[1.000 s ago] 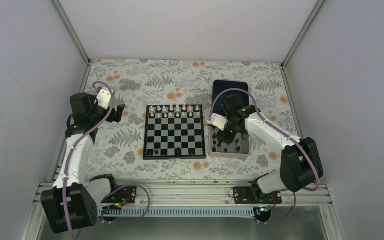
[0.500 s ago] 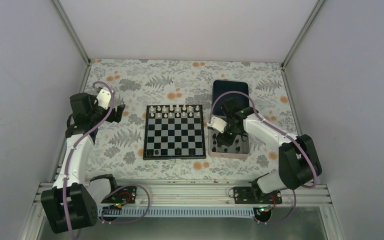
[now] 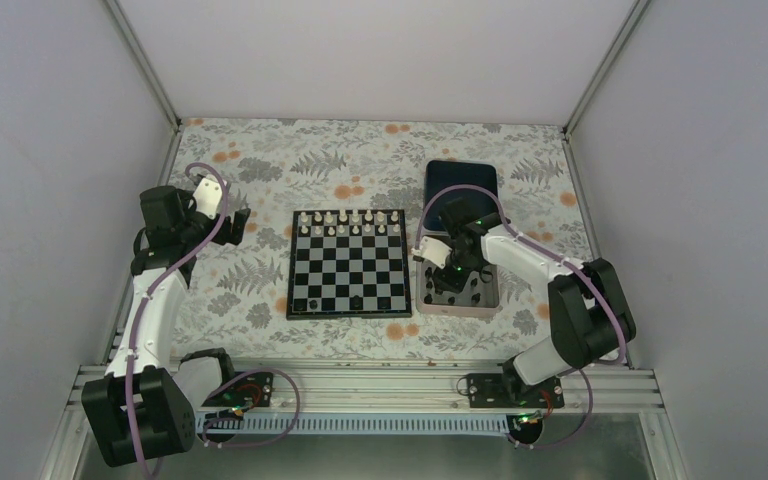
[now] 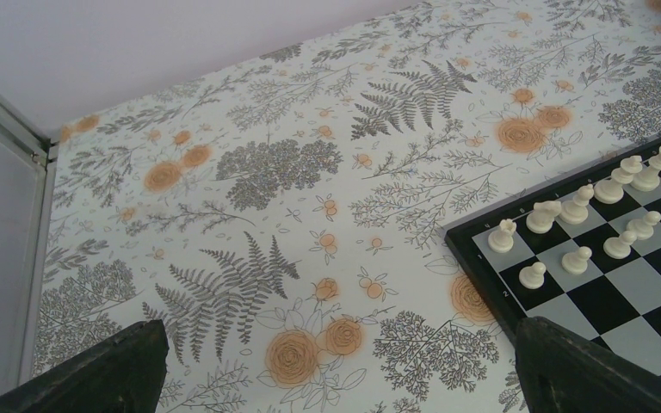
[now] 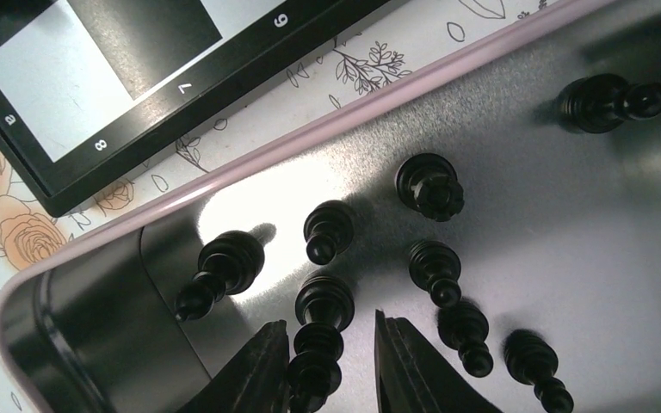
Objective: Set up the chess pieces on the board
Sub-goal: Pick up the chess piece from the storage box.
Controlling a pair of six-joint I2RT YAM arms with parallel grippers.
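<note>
The right gripper (image 5: 325, 366) hangs low in the silver tray (image 5: 327, 138), jaws parted and straddling one upright black piece (image 5: 320, 331); a sliver of gap shows beside the piece, so I judge it unclamped. The step in hand is the pick of this piece. The next move calls for a square close on its narrow body without nudging the neighbours, then a lift and a carry left to the board (image 3: 349, 265), which lies just beside the tray.

Counted in the right wrist view, the black chess pieces (image 5: 435, 267) in the tray come to eight: the one between the fingers and seven others, all standing. From above, a few dark specks seem to stand on the board's near rank, too small to be sure of. The white pieces (image 4: 577, 204) fill two rows along its far edge, too small to count; one dark blue tray (image 3: 460, 175) lies beyond the silver one.

The left gripper (image 4: 337, 344) hangs spread wide and empty over the floral cloth (image 4: 250, 163), beside the board's far corner.
</note>
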